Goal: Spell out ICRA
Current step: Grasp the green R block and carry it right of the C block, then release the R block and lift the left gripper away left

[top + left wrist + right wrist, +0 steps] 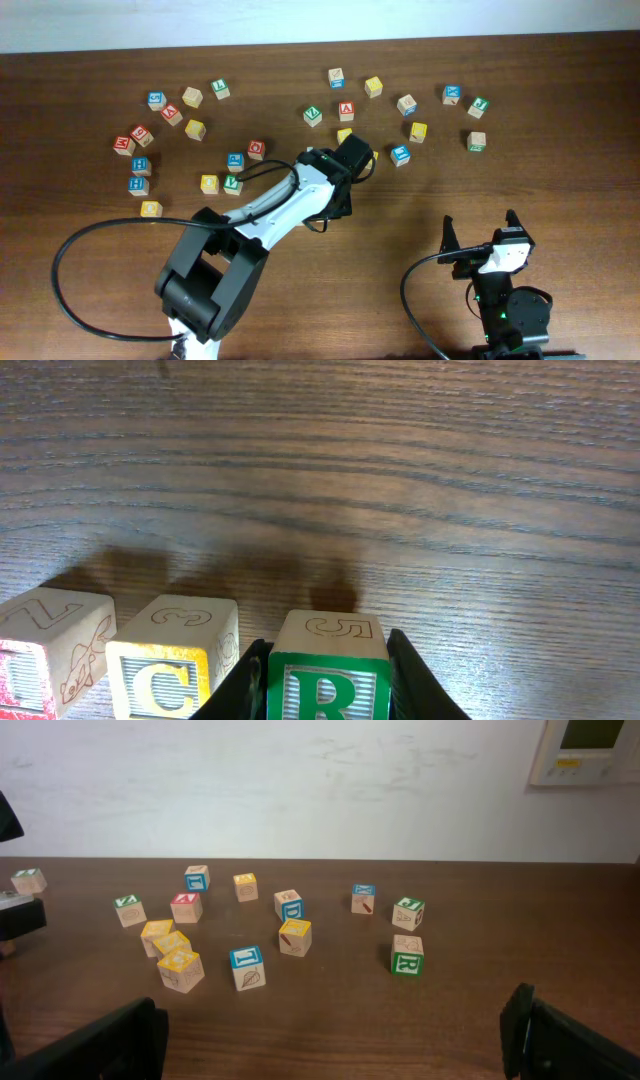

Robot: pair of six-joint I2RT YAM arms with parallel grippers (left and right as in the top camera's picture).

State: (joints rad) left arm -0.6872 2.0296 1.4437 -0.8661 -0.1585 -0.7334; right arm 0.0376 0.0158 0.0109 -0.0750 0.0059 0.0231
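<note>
In the left wrist view my left gripper is shut on a green R block. The block sits level with a yellow C block just to its left. A red-faced block with its letter cut off stands left of the C. In the overhead view my left gripper reaches over the table's middle and hides these blocks. My right gripper is open and empty near the front right; it also shows in the right wrist view. A red block whose letter looks like an A lies behind the left gripper.
Loose letter blocks are scattered at the back left and back right. Another green R block and a blue block lie ahead of the right gripper. A black cable loops at the front left.
</note>
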